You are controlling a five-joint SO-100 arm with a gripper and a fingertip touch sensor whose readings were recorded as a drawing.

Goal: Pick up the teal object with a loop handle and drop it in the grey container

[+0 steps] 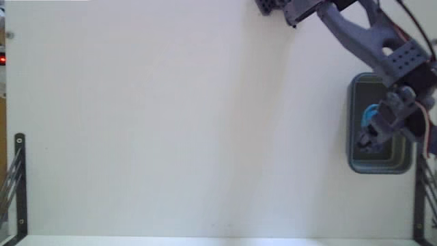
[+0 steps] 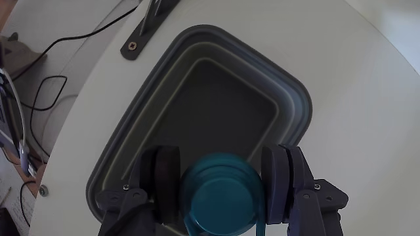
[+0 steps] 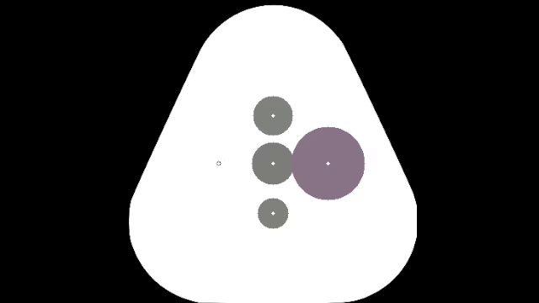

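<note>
The teal object with a loop handle point(image 2: 220, 196) sits between my gripper's point(image 2: 222, 164) two dark fingers, which are shut on its sides. It hangs over the near part of the grey container point(image 2: 298, 105), a rounded rectangular tub with a thick rim. In the fixed view the grey container point(image 1: 382, 168) stands at the table's right edge. There my gripper point(image 1: 369, 134) reaches down into its opening, and a bit of the teal object point(image 1: 371, 113) shows beside the fingers.
A black metal bracket point(image 2: 147, 26) is fixed to the table just beyond the tub. Similar brackets stand at the left point(image 1: 19, 178) and right point(image 1: 418, 201) edges in the fixed view. Cables point(image 2: 46, 85) lie off the table. The white tabletop point(image 1: 171, 123) stretches left.
</note>
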